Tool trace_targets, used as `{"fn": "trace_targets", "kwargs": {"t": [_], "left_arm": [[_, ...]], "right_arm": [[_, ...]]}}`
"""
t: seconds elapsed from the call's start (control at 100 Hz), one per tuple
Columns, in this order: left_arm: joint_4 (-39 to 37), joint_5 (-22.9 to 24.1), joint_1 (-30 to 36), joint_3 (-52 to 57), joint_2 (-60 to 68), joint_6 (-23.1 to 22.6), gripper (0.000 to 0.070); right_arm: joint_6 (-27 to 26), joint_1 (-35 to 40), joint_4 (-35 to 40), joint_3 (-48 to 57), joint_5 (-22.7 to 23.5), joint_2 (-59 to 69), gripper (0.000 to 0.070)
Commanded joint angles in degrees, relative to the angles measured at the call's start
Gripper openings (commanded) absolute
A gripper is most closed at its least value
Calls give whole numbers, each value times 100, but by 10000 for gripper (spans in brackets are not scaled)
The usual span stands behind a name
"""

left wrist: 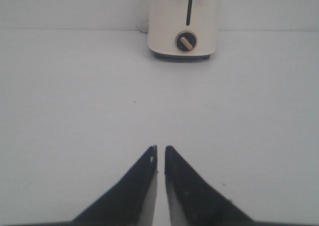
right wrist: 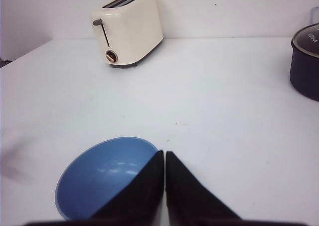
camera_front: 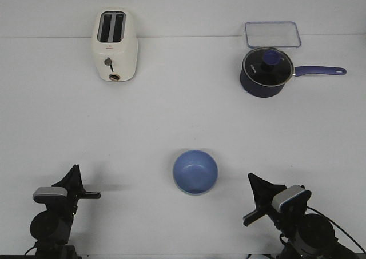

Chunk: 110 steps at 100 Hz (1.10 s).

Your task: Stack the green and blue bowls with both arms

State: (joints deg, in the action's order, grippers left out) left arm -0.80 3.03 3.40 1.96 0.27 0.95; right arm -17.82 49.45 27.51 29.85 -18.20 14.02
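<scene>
The periwinkle blue bowl [camera_front: 195,172] sits upright and empty on the white table near the front, between the two arms. It also shows in the right wrist view [right wrist: 102,178]. No green bowl shows in any view. My left gripper [camera_front: 75,175] is shut and empty at the front left, well apart from the bowl; the left wrist view shows its tips [left wrist: 160,147] almost together over bare table. My right gripper [camera_front: 255,183] is shut and empty at the front right, its tips [right wrist: 164,152] well clear of the bowl's rim.
A cream toaster [camera_front: 115,46] stands at the back left, and shows in the left wrist view [left wrist: 184,21] and the right wrist view [right wrist: 128,30]. A dark navy lidded saucepan [camera_front: 266,71] with a long handle stands at the back right, a clear lid-like tray [camera_front: 273,34] behind it.
</scene>
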Motion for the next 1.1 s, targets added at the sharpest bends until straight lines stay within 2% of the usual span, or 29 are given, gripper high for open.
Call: {"fn": "trace_targets", "kwargs": {"t": [0.0,0.32,0.44,0.55,0.67,0.73,0.79,0.96,1.04,1.09], "left_arm": [[-83,-2,-2,-116,-11,-26,15],[-83,-2,-2,-116,-11,-26,15],[-83,-2,-2,-116,-11,-26,15],[-81,-2,-2,-116,-11,-26,15],[-81,-2,-2,-116,-11,-26,15],[-83,-2,-2,-116,-11,-26,15],[-81,-2,-2,-116,-11,-26,15],[-83,-2,-2,-116,-11,-26,15],[-83,-2,-2,-116,-11,-26,15],[-81,-2,-2,-116,-11,-26,15]], "right_arm": [[-33,46,-87,46,-2,26,6],[-13,46,-85,46,-4,26,6],[918,39,-48,46,-356,26,6],[1290,-83,-96,46,-861,9,6],[1410,-782,-92,13,-846,-11,6],[1438,-1397,-136,-103,-667,-22,6],[1576,-2116,-358,-367,-299,-61,6],[1893,-3963,-1733,-1685,1078,-522,6],[1869,-4461,-2208,-2232,1375,-824,6],[1867,-4623,-2446,-2494,1388,-977,6]]}}
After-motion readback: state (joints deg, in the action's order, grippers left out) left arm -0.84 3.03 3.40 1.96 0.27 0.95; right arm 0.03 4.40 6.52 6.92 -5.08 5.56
